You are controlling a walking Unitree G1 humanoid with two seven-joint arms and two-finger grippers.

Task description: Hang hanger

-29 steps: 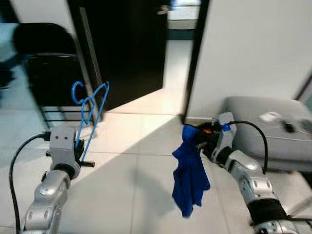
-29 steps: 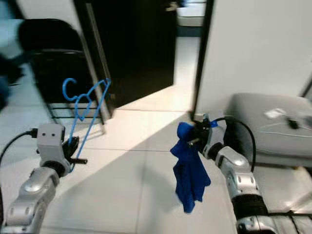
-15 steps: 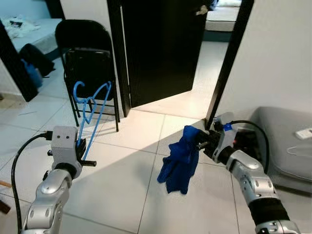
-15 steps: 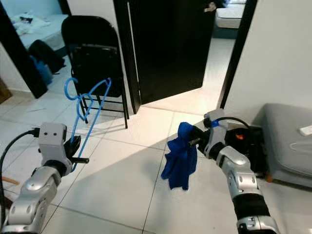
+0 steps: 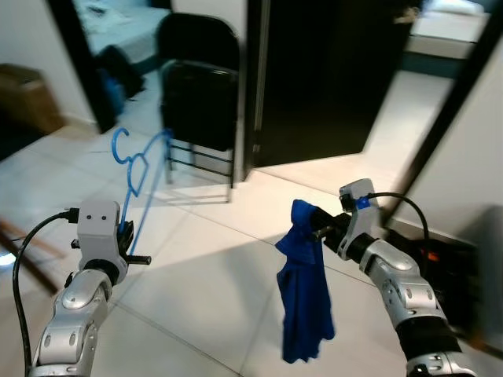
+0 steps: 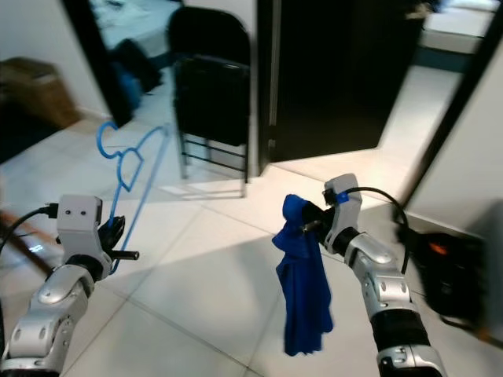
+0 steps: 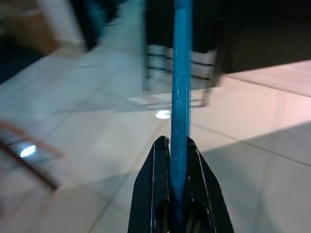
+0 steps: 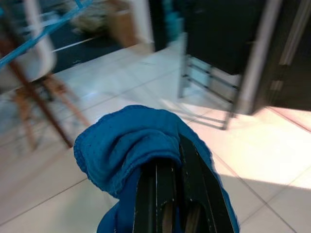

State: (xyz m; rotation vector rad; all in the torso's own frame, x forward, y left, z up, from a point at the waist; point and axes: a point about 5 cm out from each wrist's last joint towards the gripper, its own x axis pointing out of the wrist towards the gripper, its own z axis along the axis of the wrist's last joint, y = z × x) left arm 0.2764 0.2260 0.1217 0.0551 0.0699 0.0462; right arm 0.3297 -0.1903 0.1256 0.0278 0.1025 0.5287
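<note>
Pale floor tiles (image 5: pixel 204 275) spread ahead, crossed by a slanting band of light, and a black folding chair (image 5: pixel 200 86) stands near a dark open door (image 5: pixel 330 78). On the far left a second doorway gives onto a room, and a brown box (image 5: pixel 27 98) sits at the wall left of the doorway.

On the left side the left arm is bent upward at the elbow, its wrist raised, so the left gripper (image 5: pixel 126 236) faces forward and a little down. Its jaws are clenched on the lower rod of a blue hanger (image 5: pixel 141 169). In the left wrist view the two black fingers (image 7: pixel 153 189) press that blue rod from both sides. The hanger is held in the air in front of the chair, well above the floor. Its long axis runs steeply up from the gripper, leaning slightly toward the chair, and the hook is at the top, curling toward the robot's left.

On the right, the right arm reaches forward and inward with the forearm rising toward the wrist. The right gripper (image 6: pixel 310 224) has its jaws clamped on the top fold of a blue cloth (image 6: pixel 302 290). That cloth hangs straight down from the grip, clear of the floor, between the two arms. In the right wrist view the fabric bunches over the fingertips (image 8: pixel 167 174).
</note>
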